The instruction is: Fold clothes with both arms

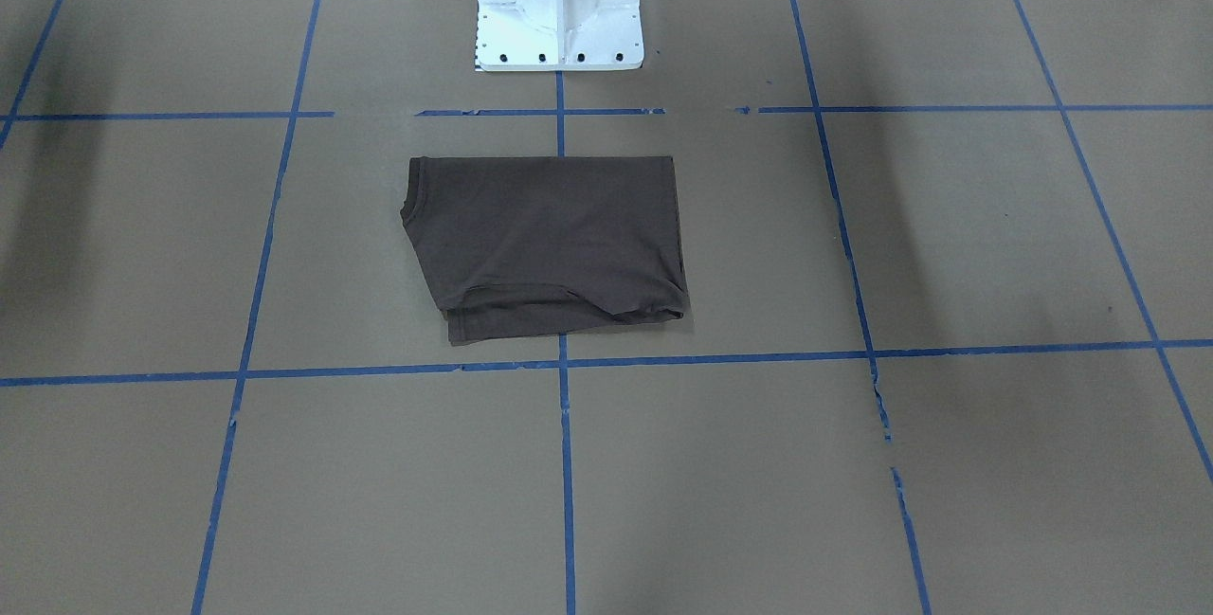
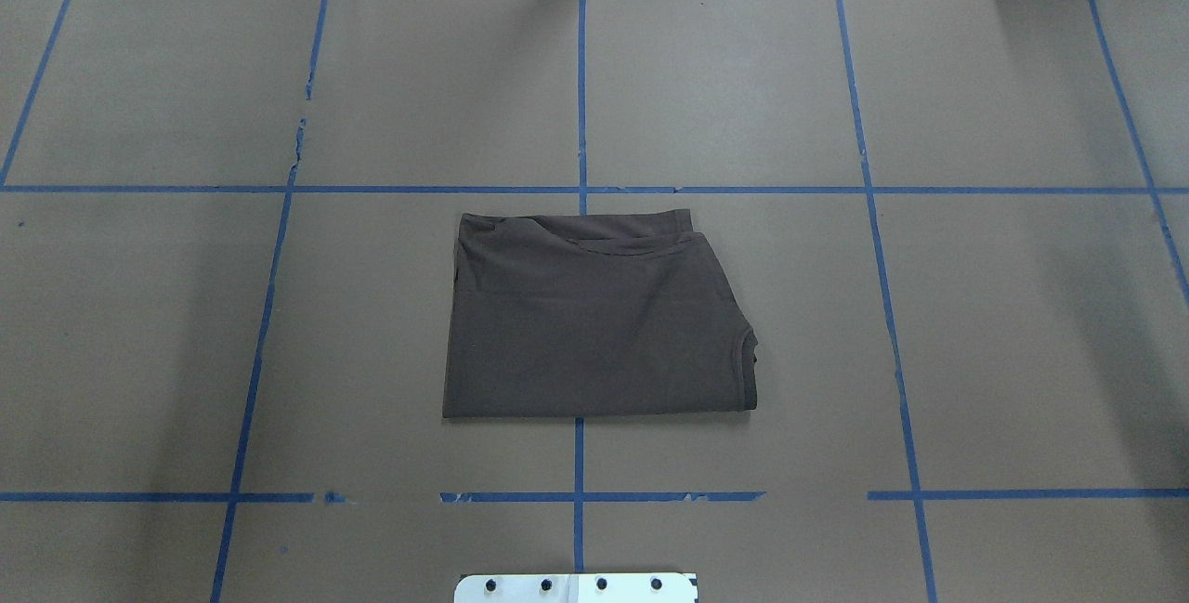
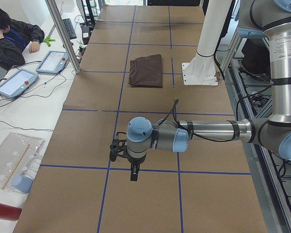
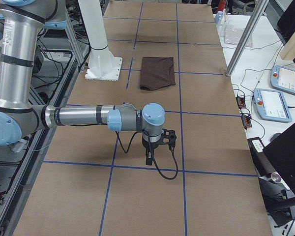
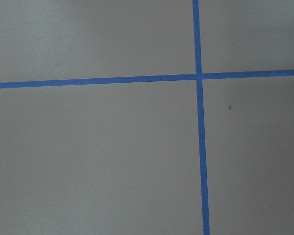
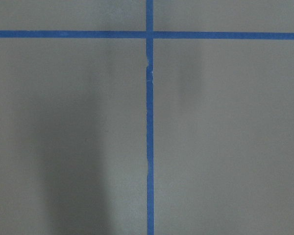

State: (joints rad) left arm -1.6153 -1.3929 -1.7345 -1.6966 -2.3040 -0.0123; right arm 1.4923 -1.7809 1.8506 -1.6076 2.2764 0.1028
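Note:
The clothes are one dark brown T-shirt (image 1: 545, 245) (image 2: 594, 320), folded into a flat rectangle on the brown paper table in front of the robot's base. It also shows small in both side views (image 3: 146, 71) (image 4: 157, 73). Neither gripper touches it. My left arm stretches out low over the table far from the shirt, its left gripper (image 3: 134, 175) pointing down. My right arm is held the same way at the other end, with the right gripper (image 4: 148, 160) pointing down. I cannot tell whether either gripper is open or shut. Both wrist views show only paper and blue tape.
The white pedestal base (image 1: 559, 18) (image 2: 576, 587) stands just behind the shirt. Blue tape lines (image 2: 581, 101) divide the table into squares. A seated person (image 3: 9, 39), teach pendants (image 3: 19, 80) (image 4: 270, 103) and an aluminium post (image 3: 63, 34) line the far side.

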